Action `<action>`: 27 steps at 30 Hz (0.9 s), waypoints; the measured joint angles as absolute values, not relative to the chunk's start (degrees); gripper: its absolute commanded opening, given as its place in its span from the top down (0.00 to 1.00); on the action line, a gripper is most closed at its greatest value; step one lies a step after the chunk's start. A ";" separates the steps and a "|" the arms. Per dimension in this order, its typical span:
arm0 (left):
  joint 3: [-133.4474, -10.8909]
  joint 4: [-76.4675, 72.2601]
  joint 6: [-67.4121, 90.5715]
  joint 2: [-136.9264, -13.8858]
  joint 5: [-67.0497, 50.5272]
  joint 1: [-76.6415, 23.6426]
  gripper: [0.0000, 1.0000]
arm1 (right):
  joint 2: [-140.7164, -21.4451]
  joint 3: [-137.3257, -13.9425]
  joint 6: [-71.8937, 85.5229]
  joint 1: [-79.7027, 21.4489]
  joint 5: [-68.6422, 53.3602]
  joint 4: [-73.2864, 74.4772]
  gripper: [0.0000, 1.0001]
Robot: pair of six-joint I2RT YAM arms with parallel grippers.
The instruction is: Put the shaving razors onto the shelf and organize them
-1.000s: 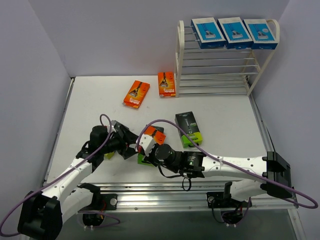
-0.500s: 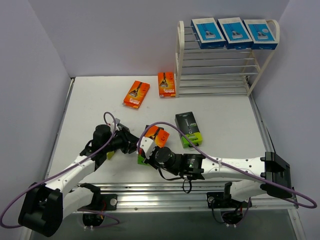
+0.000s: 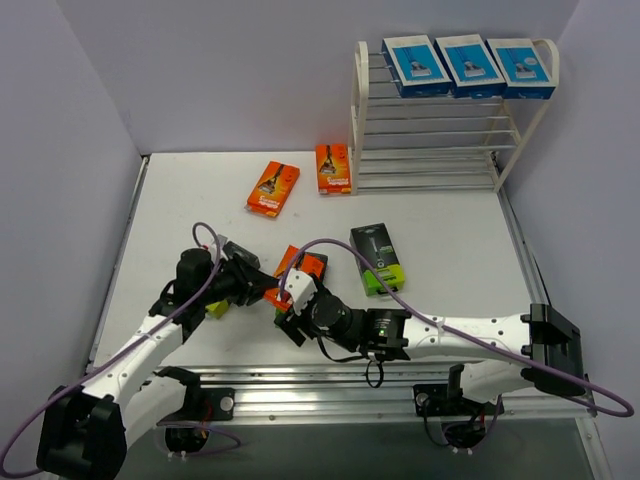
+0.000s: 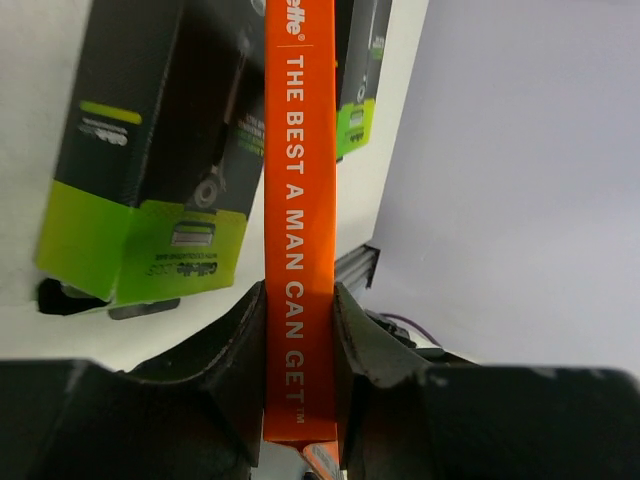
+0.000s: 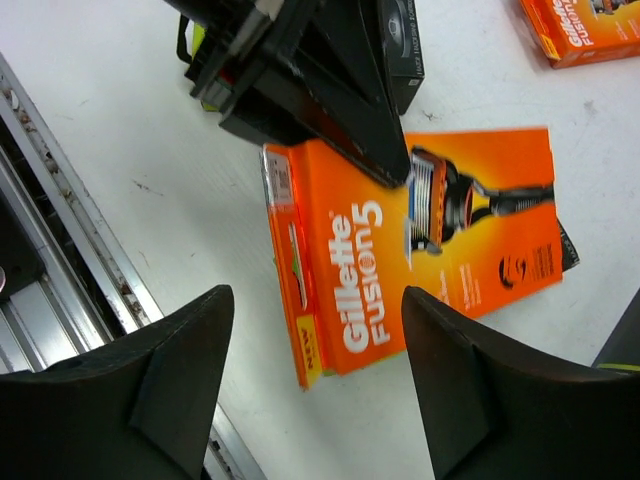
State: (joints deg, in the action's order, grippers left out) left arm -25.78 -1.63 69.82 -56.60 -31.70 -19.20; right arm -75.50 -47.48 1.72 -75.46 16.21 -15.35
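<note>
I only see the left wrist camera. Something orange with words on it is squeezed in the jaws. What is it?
Observer: A razor pack; the right wrist view shows a razor pictured on its orange face.
Operator: Is the other arm holding it too?
Observer: No. The right arm hovers over it, jaws open.
Operator: Is anything put away yet?
Observer: Three blue packs sit on the shelf, top tier.
</note>
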 measured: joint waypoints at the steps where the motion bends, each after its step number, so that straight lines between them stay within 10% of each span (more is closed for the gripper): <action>1: -26.39 0.16 68.93 -55.77 -31.14 -18.31 0.98 | -75.44 -47.31 2.37 -75.46 16.34 -15.40 0.32; 27: -27.77 0.91 70.11 -35.66 -17.19 -2.87 0.98 | -74.00 -39.09 42.44 -67.05 21.34 -35.05 0.14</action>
